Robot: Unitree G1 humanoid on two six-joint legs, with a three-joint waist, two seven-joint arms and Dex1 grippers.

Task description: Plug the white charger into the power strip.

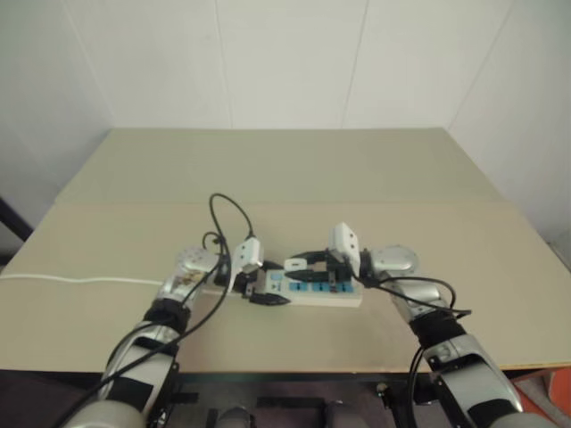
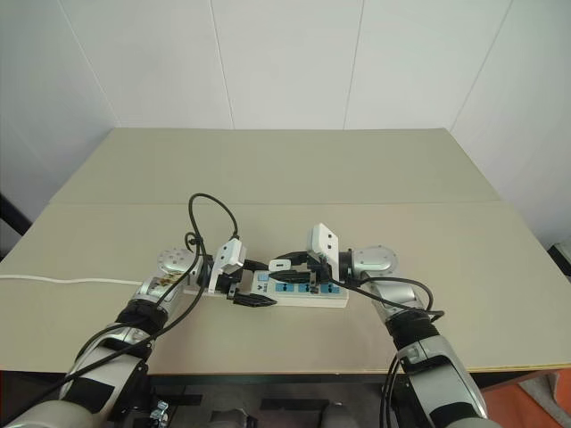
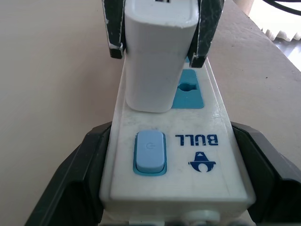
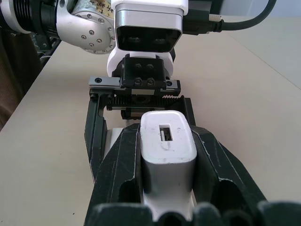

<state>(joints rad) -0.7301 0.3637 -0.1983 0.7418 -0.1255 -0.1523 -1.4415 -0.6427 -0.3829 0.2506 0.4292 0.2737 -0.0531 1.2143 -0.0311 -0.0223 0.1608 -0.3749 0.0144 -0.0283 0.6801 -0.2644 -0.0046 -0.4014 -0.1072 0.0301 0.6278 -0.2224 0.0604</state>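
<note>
The power strip (image 1: 343, 295) lies on the table in front of me, a white bar with blue socket panels. My left gripper (image 2: 252, 285) is shut on its switch end (image 3: 155, 155), one black finger on each long side. The white charger (image 3: 157, 56) stands upright over the blue socket panel (image 3: 190, 92) nearest the switch, its lower face against the strip and its prongs hidden. My right gripper (image 4: 167, 141) is shut on the charger (image 4: 167, 146) from the opposite side, fingers (image 3: 207, 28) clamping its two flanks. The two grippers face each other over the strip.
A thin white cord (image 1: 80, 280) runs from the strip's left end to the table's left edge. Black cables (image 1: 227, 214) loop above my left wrist. The beige table (image 1: 294, 169) stretches back to the white wall, with its front edge (image 1: 294, 367) close below the strip.
</note>
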